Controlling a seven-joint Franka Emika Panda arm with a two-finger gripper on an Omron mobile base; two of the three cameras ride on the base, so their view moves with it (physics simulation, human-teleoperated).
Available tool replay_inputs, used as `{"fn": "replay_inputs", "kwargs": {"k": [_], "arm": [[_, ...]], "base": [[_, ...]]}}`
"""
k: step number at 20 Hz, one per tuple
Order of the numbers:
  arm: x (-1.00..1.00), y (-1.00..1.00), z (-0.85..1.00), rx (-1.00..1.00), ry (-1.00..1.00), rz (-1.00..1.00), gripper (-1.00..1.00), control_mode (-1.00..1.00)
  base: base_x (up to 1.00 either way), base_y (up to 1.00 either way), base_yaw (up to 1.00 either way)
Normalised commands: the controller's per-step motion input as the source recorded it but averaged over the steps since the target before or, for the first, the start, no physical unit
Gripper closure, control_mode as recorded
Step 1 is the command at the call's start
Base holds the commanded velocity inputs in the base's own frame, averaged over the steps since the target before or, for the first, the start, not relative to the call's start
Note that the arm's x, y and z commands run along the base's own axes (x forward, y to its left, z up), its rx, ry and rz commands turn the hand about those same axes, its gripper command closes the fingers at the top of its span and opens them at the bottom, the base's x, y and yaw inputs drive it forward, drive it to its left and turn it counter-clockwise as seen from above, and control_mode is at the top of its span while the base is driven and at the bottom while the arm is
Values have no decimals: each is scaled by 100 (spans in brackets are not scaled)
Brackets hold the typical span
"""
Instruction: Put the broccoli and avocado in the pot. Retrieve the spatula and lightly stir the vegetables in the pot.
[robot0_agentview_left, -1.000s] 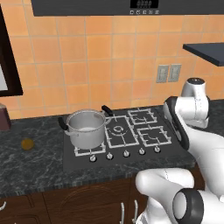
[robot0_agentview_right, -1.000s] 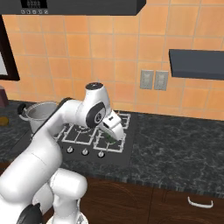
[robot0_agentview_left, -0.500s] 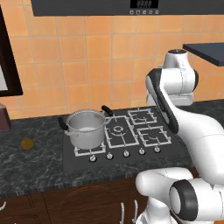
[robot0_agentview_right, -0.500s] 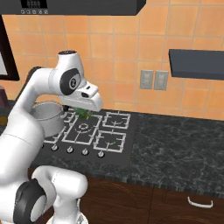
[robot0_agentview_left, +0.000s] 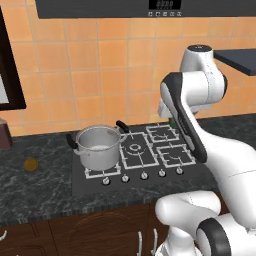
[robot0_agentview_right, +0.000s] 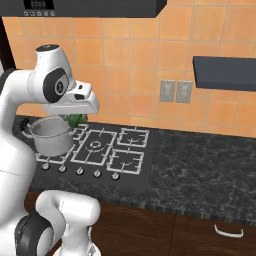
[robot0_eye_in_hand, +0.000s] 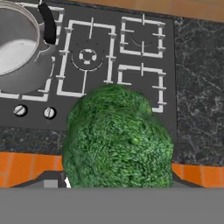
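Note:
The steel pot (robot0_agentview_left: 97, 148) stands on the front-left burner, with nothing in it that I can see; it also fills the upper-left corner of the hand view (robot0_eye_in_hand: 17, 43). My gripper (robot0_agentview_right: 75, 119) hangs above the stove just right of the pot (robot0_agentview_right: 50, 136), shut on the green broccoli (robot0_agentview_right: 76, 120). In the hand view the broccoli (robot0_eye_in_hand: 118, 140) bulks large and hides the fingertips. The small orange-brown avocado (robot0_agentview_left: 31, 164) lies on the dark counter left of the stove. The spatula is out of view.
A black five-burner hob (robot0_agentview_left: 150, 150) with a row of knobs (robot0_agentview_left: 144, 175) sits in the speckled dark counter (robot0_agentview_right: 210, 165). Behind it is an orange tiled wall with two sockets (robot0_agentview_right: 176, 91). A dark shelf (robot0_agentview_right: 225, 72) juts out at right. A brown object (robot0_agentview_left: 4, 134) stands at the far left.
The arm has swung up and leftward across the stove, carrying the broccoli from the right burners to a spot beside the pot. Pot and avocado have stayed put.

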Motion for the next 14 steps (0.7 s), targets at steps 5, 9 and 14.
{"fn": "replay_inputs", "kwargs": {"k": [5,9,14], "arm": [[9,2,-9,0,-7,1,100,-100],[0,0,0,0,0,0,100,-100],[0,3,0,0,0,0,100,100]], "base": [[0,0,0],[0,0,0],[0,8,0]]}}
